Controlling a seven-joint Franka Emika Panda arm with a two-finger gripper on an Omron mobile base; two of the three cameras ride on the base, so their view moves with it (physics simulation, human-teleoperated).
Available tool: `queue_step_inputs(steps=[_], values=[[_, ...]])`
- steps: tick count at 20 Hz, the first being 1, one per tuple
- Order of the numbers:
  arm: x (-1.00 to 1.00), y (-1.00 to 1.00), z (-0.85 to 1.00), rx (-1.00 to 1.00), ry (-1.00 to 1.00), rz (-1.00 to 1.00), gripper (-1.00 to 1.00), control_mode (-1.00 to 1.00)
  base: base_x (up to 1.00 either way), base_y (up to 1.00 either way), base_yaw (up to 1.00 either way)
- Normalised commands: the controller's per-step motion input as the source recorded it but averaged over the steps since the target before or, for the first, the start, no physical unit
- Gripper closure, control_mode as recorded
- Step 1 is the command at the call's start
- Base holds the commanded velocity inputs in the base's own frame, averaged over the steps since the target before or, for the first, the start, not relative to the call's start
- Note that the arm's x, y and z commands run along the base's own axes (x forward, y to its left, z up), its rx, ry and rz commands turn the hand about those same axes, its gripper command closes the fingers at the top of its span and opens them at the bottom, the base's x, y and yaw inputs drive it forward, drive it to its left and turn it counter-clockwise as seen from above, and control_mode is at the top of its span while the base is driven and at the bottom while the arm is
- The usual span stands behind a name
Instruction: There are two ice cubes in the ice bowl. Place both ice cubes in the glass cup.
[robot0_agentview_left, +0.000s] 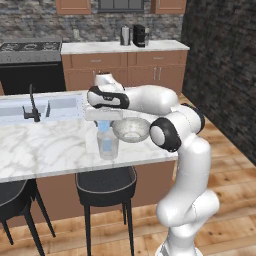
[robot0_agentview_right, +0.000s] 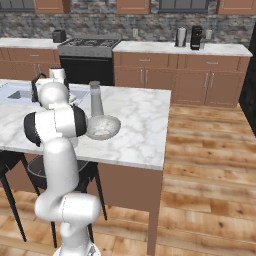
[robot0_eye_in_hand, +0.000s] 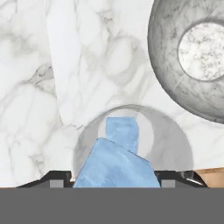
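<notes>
In the hand view my gripper (robot0_eye_in_hand: 116, 179) is shut on a pale-blue ice cube (robot0_eye_in_hand: 114, 168), its dark tips against the cube's two sides. Directly below it stands the glass cup (robot0_eye_in_hand: 177, 146), seen from above, with a second ice cube (robot0_eye_in_hand: 123, 130) lying on its bottom. The ice bowl (robot0_eye_in_hand: 164, 65), grey and shiny, sits just beyond the cup with nothing in it. From the left base view the gripper (robot0_agentview_left: 103, 121) hangs right over the cup (robot0_agentview_left: 108, 146), and the bowl (robot0_agentview_left: 131, 130) is beside it to the right. The right base view shows the bowl (robot0_agentview_right: 102, 126) next to my arm.
A tall slim grey bottle (robot0_agentview_right: 95, 100) stands just behind the bowl. A sink with a dark faucet (robot0_agentview_left: 32, 106) lies at the island's left. Dark stools (robot0_agentview_left: 106, 184) stand under the marble counter's near edge (robot0_agentview_left: 75, 167).
</notes>
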Motion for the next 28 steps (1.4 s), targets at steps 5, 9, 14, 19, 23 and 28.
queue_step_inputs(steps=[5, 9, 14, 19, 23, 28], values=[[0.23, 0.08, 0.00, 0.00, 0.00, 0.00, 1.00, -1.00, 0.00, 0.00, 0.00], [-0.03, 0.00, -0.18, 0.00, 0.00, 0.00, 1.00, -1.00, 0.00, 0.00, 0.00], [-0.03, 0.00, -0.34, 0.00, 0.00, 0.00, 1.00, -1.00, 0.00, 0.00, 0.00], [0.00, 0.00, -0.03, 0.00, 0.00, 0.00, 1.00, -1.00, 0.00, 0.00, 0.00], [0.00, -0.01, -0.02, 0.00, 0.00, 0.00, 1.00, -1.00, 0.00, 0.00, 0.00], [-0.35, -0.15, 0.00, 0.00, -0.04, 0.00, 1.00, -1.00, 0.00, 0.00, 0.00]])
